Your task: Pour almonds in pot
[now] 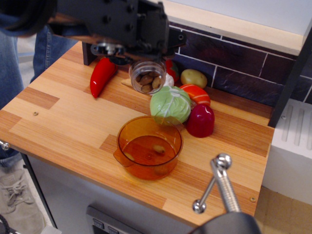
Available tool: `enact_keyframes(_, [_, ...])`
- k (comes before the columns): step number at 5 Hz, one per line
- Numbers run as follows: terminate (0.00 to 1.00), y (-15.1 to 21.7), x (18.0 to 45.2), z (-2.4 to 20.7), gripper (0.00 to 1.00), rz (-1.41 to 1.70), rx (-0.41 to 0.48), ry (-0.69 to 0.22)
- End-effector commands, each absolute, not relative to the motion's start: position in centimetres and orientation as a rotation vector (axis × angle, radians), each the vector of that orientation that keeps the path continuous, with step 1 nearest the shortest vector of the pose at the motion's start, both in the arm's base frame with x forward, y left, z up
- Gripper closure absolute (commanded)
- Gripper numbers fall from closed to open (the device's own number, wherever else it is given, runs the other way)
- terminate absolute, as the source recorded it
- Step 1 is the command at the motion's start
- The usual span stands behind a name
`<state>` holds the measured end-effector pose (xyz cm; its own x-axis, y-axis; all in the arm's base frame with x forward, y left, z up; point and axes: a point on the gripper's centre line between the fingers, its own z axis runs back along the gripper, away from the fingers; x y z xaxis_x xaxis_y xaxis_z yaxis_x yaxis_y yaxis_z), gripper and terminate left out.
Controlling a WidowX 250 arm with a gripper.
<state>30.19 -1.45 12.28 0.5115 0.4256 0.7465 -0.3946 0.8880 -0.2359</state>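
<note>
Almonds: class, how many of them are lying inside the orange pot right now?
2 can be made out in the pot: one almond near the middle of its floor, another against its left wall. Tinted plastic may hide more; the rest sit in the jar.

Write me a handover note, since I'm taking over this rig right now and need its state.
Gripper: shut on the jar, held tilted above the counter, mouth toward the camera, behind the pot.
Almonds: most are in the jar; at least one lies in the pot.
Pot: near the counter's front edge, in front of the toy cabbage.
Done: pouring started.
Left: empty the remaining almonds into the pot.
</note>
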Motion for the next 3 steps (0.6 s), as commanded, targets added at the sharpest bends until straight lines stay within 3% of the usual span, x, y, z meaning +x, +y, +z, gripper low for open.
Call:
enact_keyframes(1, [0.0, -1.0, 30.7, 12.3, 1.0, 0.408, -0.053, -0.993])
enact_keyframes(3, [0.0, -0.8, 32.1, 12.8, 1.0, 0.311, -0.063, -1.07])
